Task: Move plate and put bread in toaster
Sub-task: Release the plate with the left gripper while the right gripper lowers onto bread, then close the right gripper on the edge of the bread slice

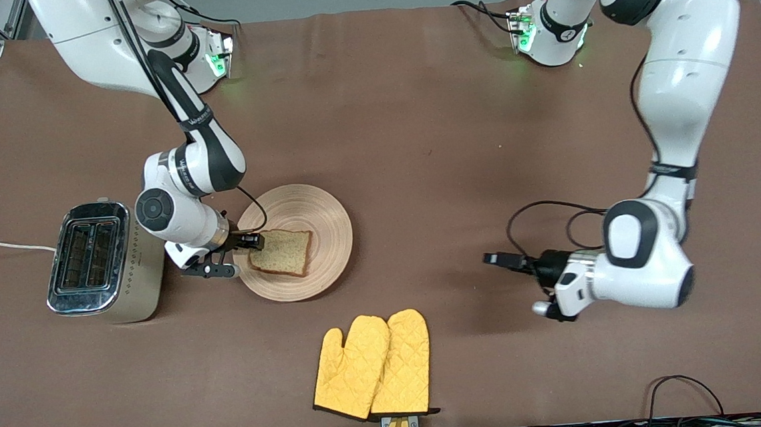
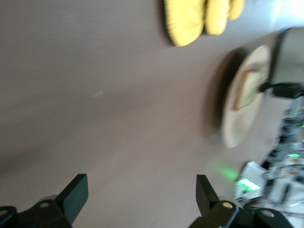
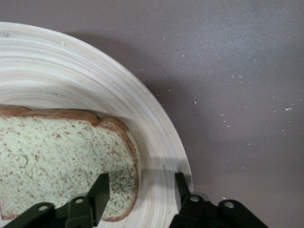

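Observation:
The beige wooden plate (image 1: 324, 217) lies beside the toaster (image 1: 99, 263), toward the right arm's end of the table. The bread (image 1: 281, 252) lies flat on the plate. My right gripper (image 1: 239, 255) is open, low at the plate's edge on the toaster's side. In the right wrist view my right gripper (image 3: 142, 190) has one finger over the bread (image 3: 52, 156) and the other over the plate's rim (image 3: 152, 137), straddling the crust. My left gripper (image 1: 512, 281) is open and empty over bare table at the left arm's end; it also shows in the left wrist view (image 2: 142, 190).
A pair of yellow oven mitts (image 1: 373, 375) lies nearer the front camera than the plate. The toaster's white cord (image 1: 1, 245) runs off the table's edge. A brown cloth (image 1: 414, 124) covers the table. The left wrist view shows the plate (image 2: 237, 128) and mitts (image 2: 199, 19) far off.

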